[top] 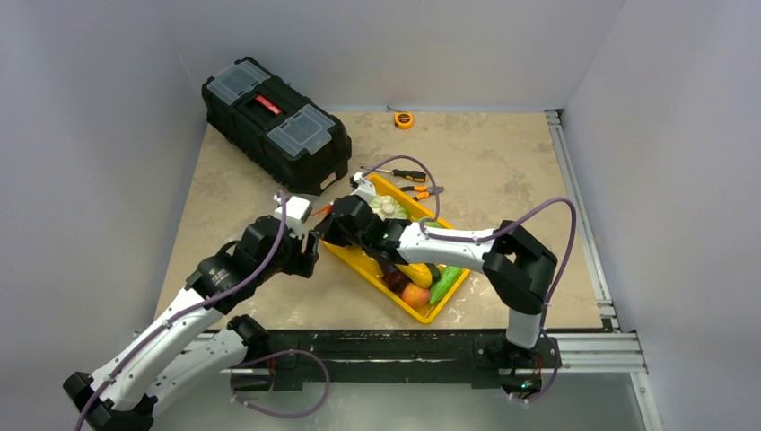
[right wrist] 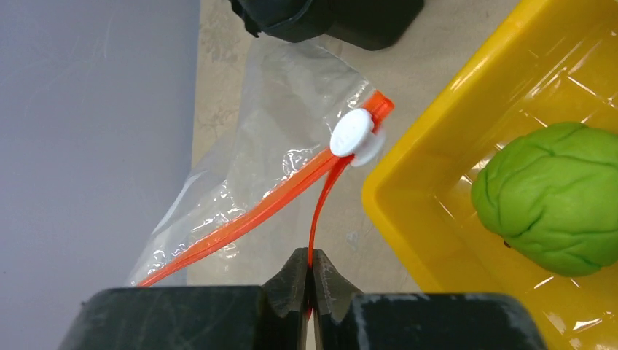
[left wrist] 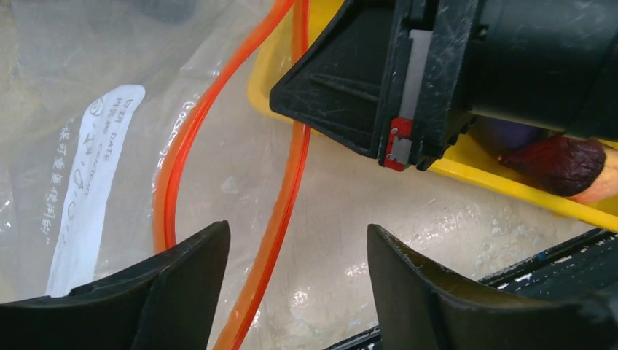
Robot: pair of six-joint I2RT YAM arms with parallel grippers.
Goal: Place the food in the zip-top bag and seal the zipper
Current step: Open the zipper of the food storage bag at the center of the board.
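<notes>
The clear zip-top bag (right wrist: 270, 138) hangs from my right gripper left of the yellow tray (right wrist: 408, 211), its mouth open. My right gripper (right wrist: 311, 266) is shut on one lip of the red-orange zipper (right wrist: 321, 204), just below the white slider (right wrist: 353, 135). My left gripper (left wrist: 299, 248) is open, with the same zipper strip (left wrist: 280, 211) running between its fingers, untouched. The bag's white label (left wrist: 87, 189) shows in the left wrist view. The food sits in the tray: cauliflower (top: 388, 206), yellow squash (top: 417, 272), peach (top: 415, 294), cucumber (top: 444, 283), green cabbage (right wrist: 557, 197) and eggplant (left wrist: 561, 164).
A black toolbox (top: 274, 121) stands at the back left. An orange tape measure (top: 404, 119) lies at the back, and a screwdriver (top: 408, 175) and pliers (top: 422, 190) lie behind the tray. Both grippers meet close together at the tray's left corner (top: 332, 242).
</notes>
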